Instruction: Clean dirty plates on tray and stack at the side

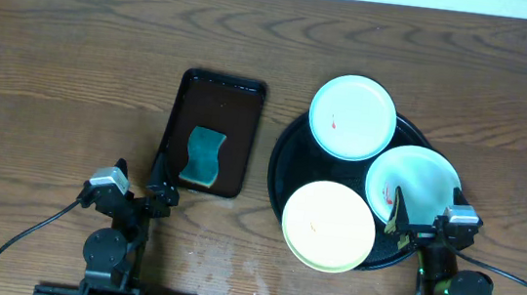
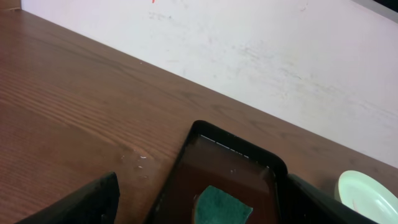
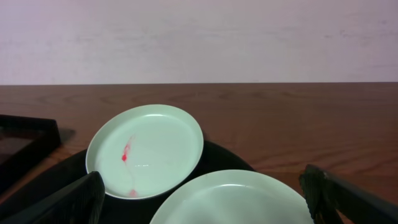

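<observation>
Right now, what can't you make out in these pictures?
Sponge, left wrist view: the bottom edge cuts off its near part.
Nearest plate, right wrist view: the bottom edge cuts it off, so any smear is unseen.
Round tray, overhead: plates cover most of its floor.

No legible text, label, brand, number or sign found in any view. Red streaks on the plates [image 1: 352, 117] are smears, not characters. A small red mark [image 2: 153, 1] on the wall [image 2: 261, 56], cut off at the top edge of the left wrist view, is possibly writing but unreadable.
</observation>
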